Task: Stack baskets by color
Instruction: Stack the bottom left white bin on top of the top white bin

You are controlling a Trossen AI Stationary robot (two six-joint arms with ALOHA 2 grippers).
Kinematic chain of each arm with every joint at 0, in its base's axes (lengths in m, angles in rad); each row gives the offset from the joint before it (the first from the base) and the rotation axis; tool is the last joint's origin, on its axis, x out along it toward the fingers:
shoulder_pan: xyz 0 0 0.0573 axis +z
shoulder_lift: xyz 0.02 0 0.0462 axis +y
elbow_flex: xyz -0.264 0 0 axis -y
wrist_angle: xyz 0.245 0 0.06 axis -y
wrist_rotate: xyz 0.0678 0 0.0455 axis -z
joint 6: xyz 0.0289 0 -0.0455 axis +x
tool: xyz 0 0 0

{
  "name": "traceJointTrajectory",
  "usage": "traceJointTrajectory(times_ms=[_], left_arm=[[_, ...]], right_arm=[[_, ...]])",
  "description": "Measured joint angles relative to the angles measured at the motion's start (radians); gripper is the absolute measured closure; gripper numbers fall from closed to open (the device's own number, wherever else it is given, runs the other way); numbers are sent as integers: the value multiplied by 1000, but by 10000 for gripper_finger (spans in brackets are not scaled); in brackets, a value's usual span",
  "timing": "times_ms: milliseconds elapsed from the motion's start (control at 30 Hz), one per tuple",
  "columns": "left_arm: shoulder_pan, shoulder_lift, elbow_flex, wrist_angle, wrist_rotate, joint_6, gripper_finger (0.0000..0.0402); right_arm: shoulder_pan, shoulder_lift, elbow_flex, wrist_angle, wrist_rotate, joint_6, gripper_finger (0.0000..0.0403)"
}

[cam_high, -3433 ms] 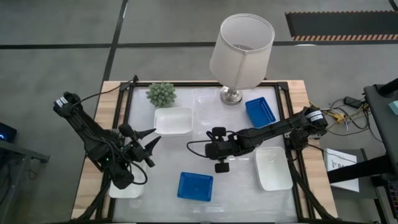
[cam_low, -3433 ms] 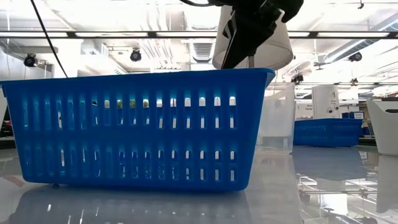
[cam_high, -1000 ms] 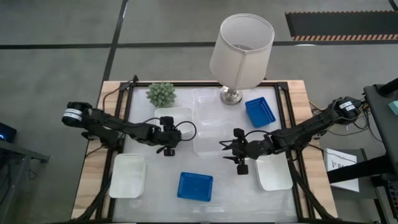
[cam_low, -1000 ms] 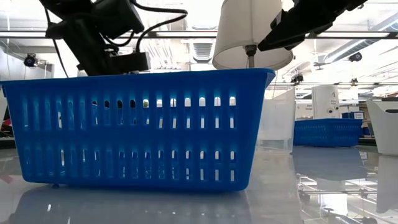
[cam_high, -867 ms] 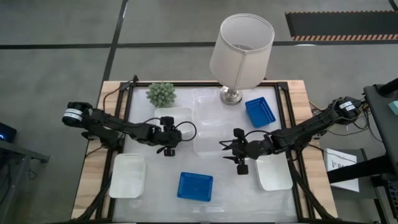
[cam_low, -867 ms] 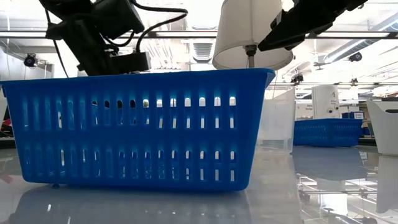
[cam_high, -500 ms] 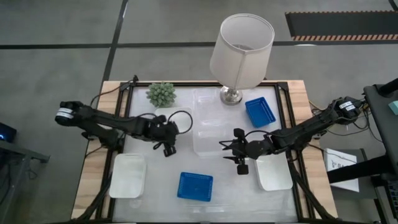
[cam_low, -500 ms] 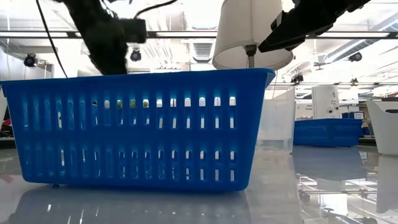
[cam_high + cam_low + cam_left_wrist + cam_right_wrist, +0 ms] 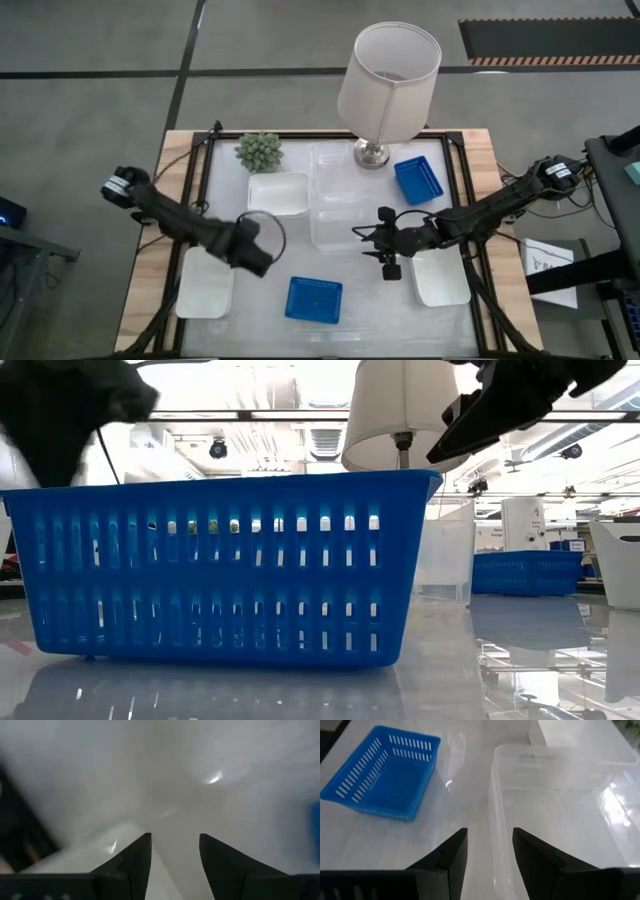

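Two blue baskets show in the high view, one near the front edge point(image 9: 313, 299) and one at the far right point(image 9: 418, 180). Three white baskets rest flat on the table: far left of centre point(image 9: 278, 193), near left point(image 9: 205, 282) and near right point(image 9: 440, 275). Clear baskets point(image 9: 338, 200) lie in the middle. My left gripper point(image 9: 252, 250) hangs open above bare table between the near-left white basket and the front blue one, pointing down. My right gripper point(image 9: 360, 236) stands open beside the clear basket's near right edge point(image 9: 492, 795), holding nothing.
A white-shaded lamp point(image 9: 388, 75) stands at the far edge and a small green plant point(image 9: 259, 151) at the far left. A black frame point(image 9: 455, 200) runs round the table top. The front blue basket point(image 9: 220, 570) fills the low view.
My left gripper has left the far white basket and swung toward the table's near left, coming down and rolling its wrist as it went; it is blurred from the motion. The white basket stays where it was. My right gripper has moved a little to the right and opened wider.
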State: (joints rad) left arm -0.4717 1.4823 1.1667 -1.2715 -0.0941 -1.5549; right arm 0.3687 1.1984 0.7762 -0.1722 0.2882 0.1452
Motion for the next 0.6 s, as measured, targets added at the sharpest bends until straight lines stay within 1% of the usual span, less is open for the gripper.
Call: traceJointTrajectory(times_ms=[133, 367, 467, 600], left_arm=[[-83, 44, 0, 4, 62, -171, 252], [-234, 87, -11, 5, 76, -488, 252], [-271, 111, -12, 13, 75, -554, 252], [-289, 153, -12, 34, 61, -578, 252]], right_arm=[[3, 0, -15, -7, -1, 33, 255], [25, -9, -60, -10, -7, 57, 252], [27, -27, -61, -7, -6, 64, 256], [38, -57, -61, -1, -7, 66, 261]])
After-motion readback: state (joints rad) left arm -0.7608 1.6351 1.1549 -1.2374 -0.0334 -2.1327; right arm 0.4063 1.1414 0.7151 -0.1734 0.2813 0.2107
